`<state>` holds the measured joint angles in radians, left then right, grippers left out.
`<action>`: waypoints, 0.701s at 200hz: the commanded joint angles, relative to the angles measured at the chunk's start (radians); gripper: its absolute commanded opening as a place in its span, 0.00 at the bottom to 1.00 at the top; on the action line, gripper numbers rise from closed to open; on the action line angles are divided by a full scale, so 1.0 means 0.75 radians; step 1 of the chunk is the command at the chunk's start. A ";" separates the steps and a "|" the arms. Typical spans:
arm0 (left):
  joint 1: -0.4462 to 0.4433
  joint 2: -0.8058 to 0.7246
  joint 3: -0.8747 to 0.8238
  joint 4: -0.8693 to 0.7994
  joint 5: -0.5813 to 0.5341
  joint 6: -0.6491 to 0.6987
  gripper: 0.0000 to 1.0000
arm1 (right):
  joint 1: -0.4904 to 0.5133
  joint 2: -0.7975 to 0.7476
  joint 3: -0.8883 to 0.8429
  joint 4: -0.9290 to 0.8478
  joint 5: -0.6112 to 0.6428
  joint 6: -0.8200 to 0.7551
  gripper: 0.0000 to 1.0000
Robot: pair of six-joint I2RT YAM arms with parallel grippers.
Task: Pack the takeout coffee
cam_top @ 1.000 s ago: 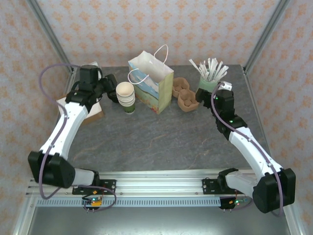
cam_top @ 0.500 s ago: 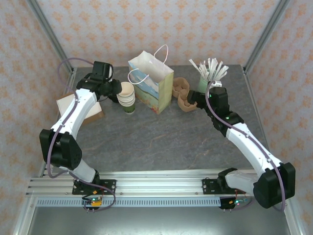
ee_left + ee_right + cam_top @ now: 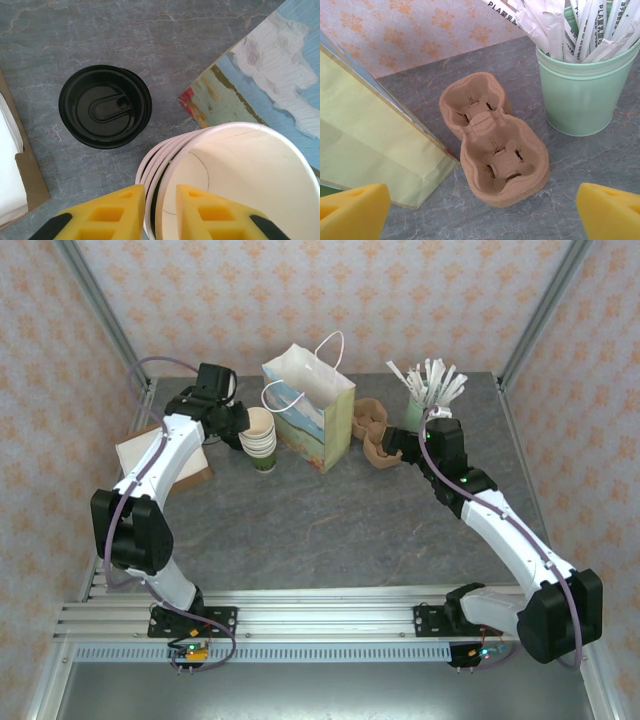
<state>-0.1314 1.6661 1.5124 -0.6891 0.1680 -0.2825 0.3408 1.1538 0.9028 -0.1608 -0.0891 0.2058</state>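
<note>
Black cup lids lie just beyond left end effector (image 3: 160, 210), its fingers (image 3: 110, 215) narrowly apart astride the cup stack (image 3: 240, 170).

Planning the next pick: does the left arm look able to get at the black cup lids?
Probably yes: the black cup lids lie nearby on bare table, nothing over them. But the left gripper straddles the rim of the stack of cream paper cups and must clear that first.
</note>
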 commanded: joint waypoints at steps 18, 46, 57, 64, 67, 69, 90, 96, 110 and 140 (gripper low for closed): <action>-0.013 0.008 0.045 -0.025 -0.029 0.030 0.18 | 0.004 -0.007 0.022 -0.021 0.038 -0.010 0.96; -0.011 -0.002 0.048 -0.026 -0.051 0.031 0.15 | 0.004 0.004 0.026 -0.026 0.030 -0.007 0.96; -0.012 -0.004 0.051 -0.025 -0.057 0.029 0.14 | 0.003 0.006 0.028 -0.029 0.029 -0.006 0.96; -0.013 -0.007 0.055 -0.024 -0.062 0.028 0.13 | 0.003 0.008 0.026 -0.028 0.030 -0.004 0.96; -0.012 -0.006 0.057 -0.024 -0.062 0.027 0.12 | 0.003 0.011 0.027 -0.028 0.032 -0.003 0.96; -0.012 -0.008 0.057 -0.023 -0.062 0.026 0.12 | 0.003 0.011 0.027 -0.029 0.030 -0.003 0.96; -0.011 -0.018 0.057 -0.019 -0.072 0.019 0.09 | 0.005 0.010 0.027 -0.031 0.031 -0.004 0.96; -0.013 -0.024 0.058 -0.018 -0.076 0.017 0.09 | 0.003 0.012 0.030 -0.036 0.033 -0.004 0.96; -0.011 -0.041 0.060 -0.012 -0.083 0.011 0.09 | 0.004 0.010 0.035 -0.043 0.033 -0.003 0.96; -0.013 -0.082 0.070 -0.001 -0.096 -0.006 0.08 | 0.004 0.011 0.043 -0.052 0.036 -0.008 0.96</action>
<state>-0.1314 1.6688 1.5234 -0.6922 0.1383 -0.2794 0.3408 1.1568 0.9028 -0.1741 -0.0822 0.2058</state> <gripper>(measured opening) 0.084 0.962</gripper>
